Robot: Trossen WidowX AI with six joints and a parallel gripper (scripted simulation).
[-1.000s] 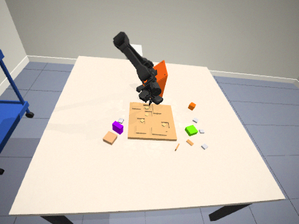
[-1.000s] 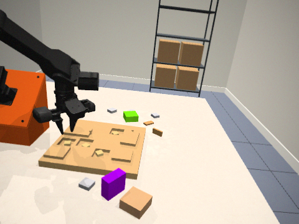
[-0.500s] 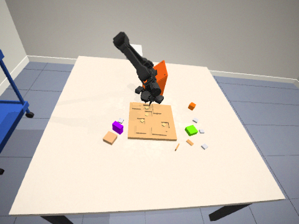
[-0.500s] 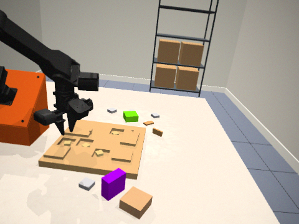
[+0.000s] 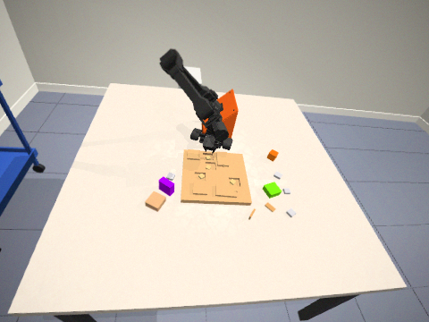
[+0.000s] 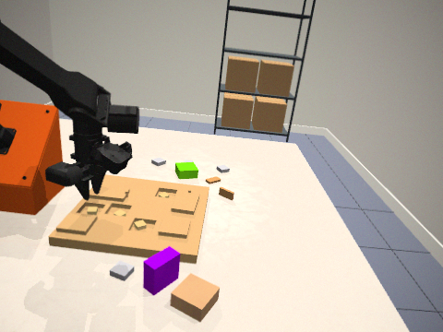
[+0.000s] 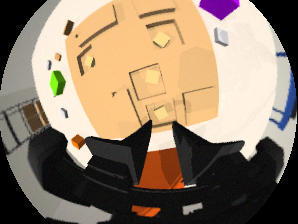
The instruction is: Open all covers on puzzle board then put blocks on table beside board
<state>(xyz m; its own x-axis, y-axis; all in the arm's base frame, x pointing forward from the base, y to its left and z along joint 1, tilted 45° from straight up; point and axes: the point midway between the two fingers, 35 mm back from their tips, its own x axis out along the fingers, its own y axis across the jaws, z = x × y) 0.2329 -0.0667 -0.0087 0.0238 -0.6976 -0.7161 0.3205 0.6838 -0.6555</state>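
The tan puzzle board [image 5: 237,167] [image 6: 115,249] [image 7: 102,102] lies flat in front of the arm. Its wells are uncovered, and each holds a small yellowish block: one nearest the arm [image 5: 208,157] [image 6: 92,210] [image 7: 161,112], one just beyond it [image 5: 208,167] [image 6: 120,213] [image 7: 152,76], one farther left in the top view [image 5: 201,176] [image 6: 139,224] [image 7: 161,39], and one at right [image 5: 232,182] [image 6: 163,195] [image 7: 89,61]. Flat tan covers [image 5: 226,190] [image 6: 77,224] stand beside the wells. My gripper [image 5: 210,151] [image 6: 91,195] [image 7: 162,123] is partly open and empty, above the board's arm-side edge near the nearest block.
A purple block [image 5: 166,186] [image 6: 161,271] and a tan block [image 5: 155,201] [image 6: 195,296] lie left of the board. A green block [image 5: 272,190] [image 6: 186,170], an orange cube [image 5: 273,155] and small grey and orange pieces lie right. The orange arm base [image 5: 229,112] stands behind.
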